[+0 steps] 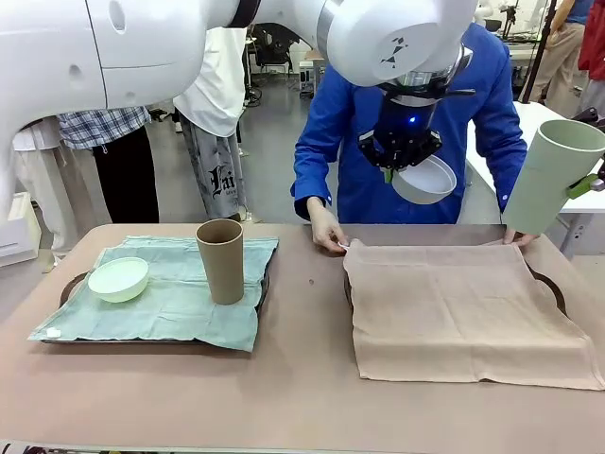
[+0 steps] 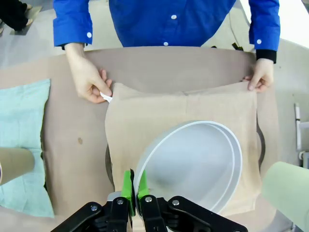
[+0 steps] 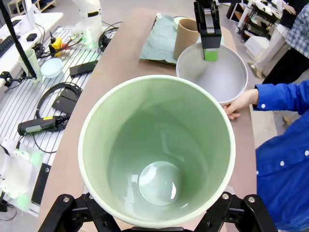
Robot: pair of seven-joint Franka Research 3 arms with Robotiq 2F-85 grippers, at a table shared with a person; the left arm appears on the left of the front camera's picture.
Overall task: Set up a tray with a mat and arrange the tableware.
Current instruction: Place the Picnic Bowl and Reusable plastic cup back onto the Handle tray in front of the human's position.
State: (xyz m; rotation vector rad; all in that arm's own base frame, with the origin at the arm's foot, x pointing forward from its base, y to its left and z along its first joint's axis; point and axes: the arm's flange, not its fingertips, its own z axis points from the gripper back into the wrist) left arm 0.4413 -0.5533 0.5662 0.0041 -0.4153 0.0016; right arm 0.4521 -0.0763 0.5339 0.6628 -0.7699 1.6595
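Tableware hangs in both grippers above the beige mat [image 1: 468,307], which the person's hands [image 1: 326,230] are smoothing over the right-hand tray [image 1: 553,288]. The left gripper [image 2: 134,186], jaws pinched shut on the rim, holds the white bowl [image 2: 193,166] tilted straight over the mat's middle, so its drop looks shortest. The right gripper [image 1: 588,184], jaws spread wide around the tall pale green cup [image 1: 558,175], holds it off the mat's far right edge. The tall brown cup [image 1: 220,260] and pale green bowl [image 1: 118,278] stand on the green mat [image 1: 180,303], well left.

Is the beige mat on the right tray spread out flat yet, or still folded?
Spread out. The beige mat lies open over the right tray, and the person's hands hold its far corners.
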